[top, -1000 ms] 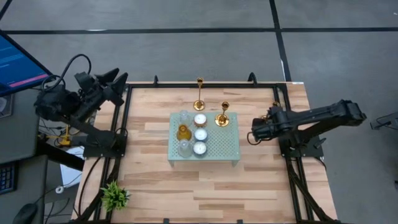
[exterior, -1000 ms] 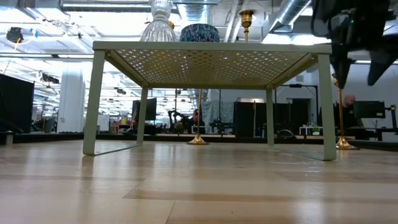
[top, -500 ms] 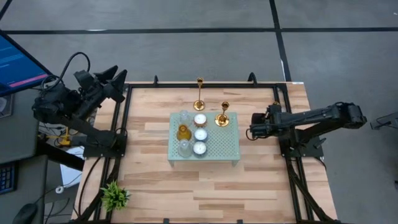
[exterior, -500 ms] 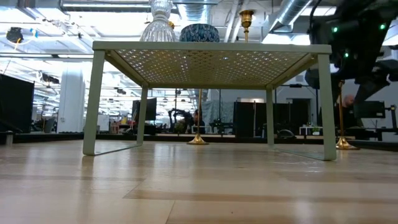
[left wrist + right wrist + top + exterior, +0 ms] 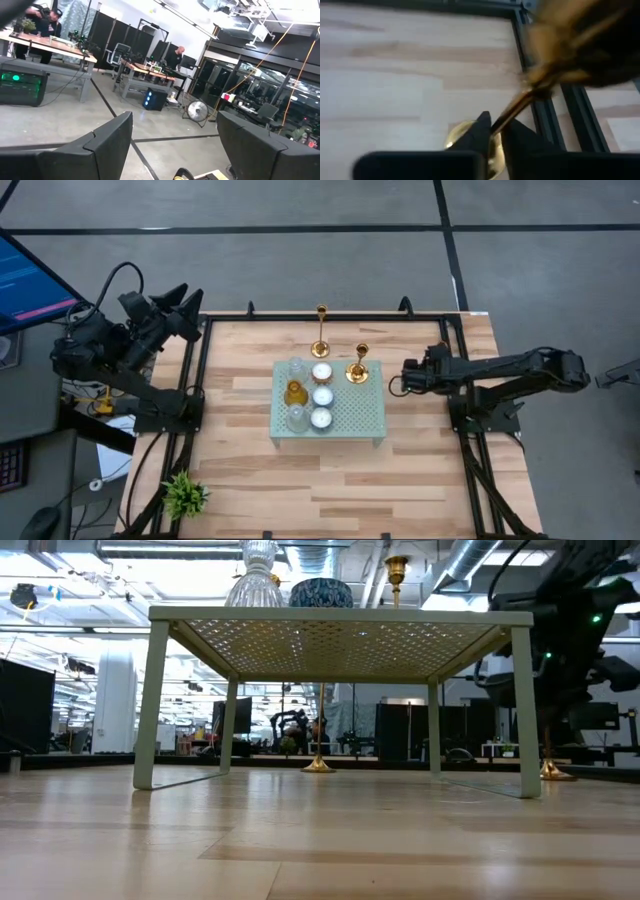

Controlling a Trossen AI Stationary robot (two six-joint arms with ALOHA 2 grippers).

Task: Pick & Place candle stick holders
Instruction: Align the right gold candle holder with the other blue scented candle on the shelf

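Seen from above, a pale green perforated stand (image 5: 365,420) is sitting at the middle of the wooden table (image 5: 260,470), carrying three glass cups (image 5: 296,393) in a column, three white tealights (image 5: 322,395) beside them, and one short gold candle stick holder (image 5: 358,366) standing upright at its far right corner. A taller gold candle stick holder (image 5: 321,332) is standing on the tabletop just beyond the stand's far edge. The right gripper (image 5: 408,379) is reaching in low beside the stand's right side; in its wrist view its two dark fingers (image 5: 479,131) are pinching close around the thin stem of a third gold candle stick holder (image 5: 520,102), whose round base (image 5: 492,147) is resting on the wood near the table's black frame (image 5: 545,120). In the low view that same holder's base (image 5: 552,771) is showing on the table just right of the stand's leg (image 5: 527,710), with the dark arm looming over it. The left gripper (image 5: 180,308) is waiting off the table's far left corner, its fingers (image 5: 107,142) spread wide and pointing into the room, where a person (image 5: 176,55) is standing at a bench.
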